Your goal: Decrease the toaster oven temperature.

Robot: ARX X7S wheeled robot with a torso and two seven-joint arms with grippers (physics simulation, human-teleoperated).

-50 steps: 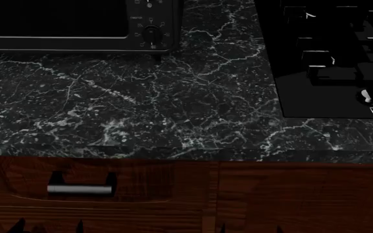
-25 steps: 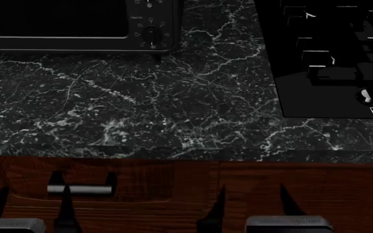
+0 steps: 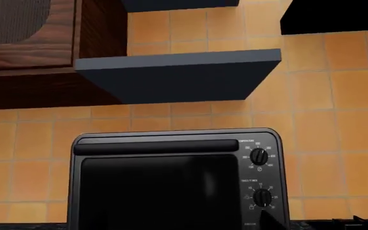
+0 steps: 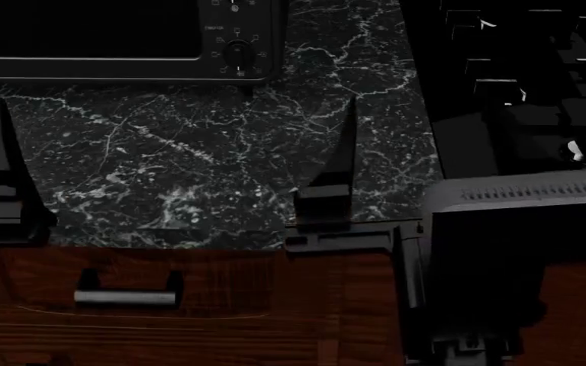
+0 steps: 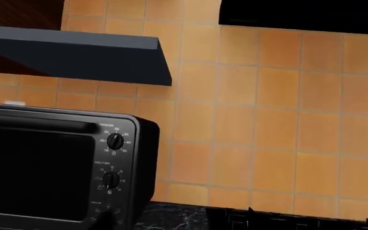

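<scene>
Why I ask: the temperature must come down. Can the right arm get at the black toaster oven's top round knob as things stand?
Probably yes: the right arm faces the black toaster oven, and its top round knob shows unobstructed in the wrist view.

Open marble counter [image 4: 201, 152] is seen in front of the oven [image 4: 120, 38], whose knobs [image 3: 258, 156] are uncovered. A shelf [image 3: 178, 76] overhangs the oven from above. The stovetop [image 4: 517, 91] bounds the counter on the right.
</scene>
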